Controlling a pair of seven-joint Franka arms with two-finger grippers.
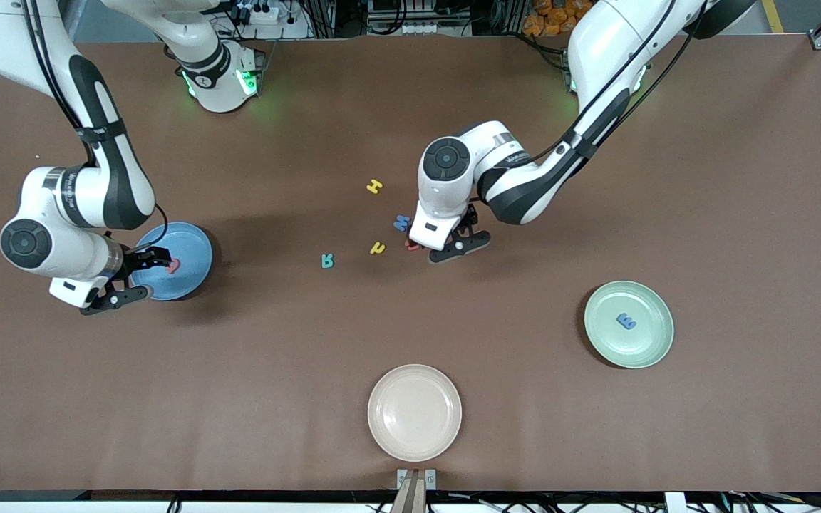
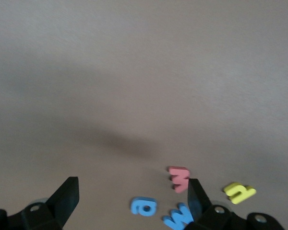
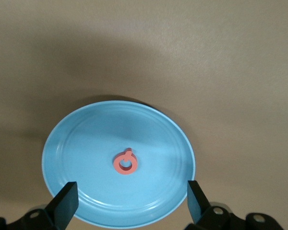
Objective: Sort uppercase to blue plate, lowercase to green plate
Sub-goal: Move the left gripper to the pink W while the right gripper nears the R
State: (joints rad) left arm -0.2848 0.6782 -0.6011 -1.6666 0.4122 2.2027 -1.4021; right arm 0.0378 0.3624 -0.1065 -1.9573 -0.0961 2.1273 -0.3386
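Brown table (image 1: 703,178) carries our letters: red Q (image 1: 173,266) lies in the blue plate (image 1: 193,249) under our spread, empty right gripper (image 1: 136,274); our left gripper (image 1: 462,241) gapes empty over the red w (image 1: 412,246).

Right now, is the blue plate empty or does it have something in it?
Not empty: the blue plate holds one red Q, lying flat near its middle.
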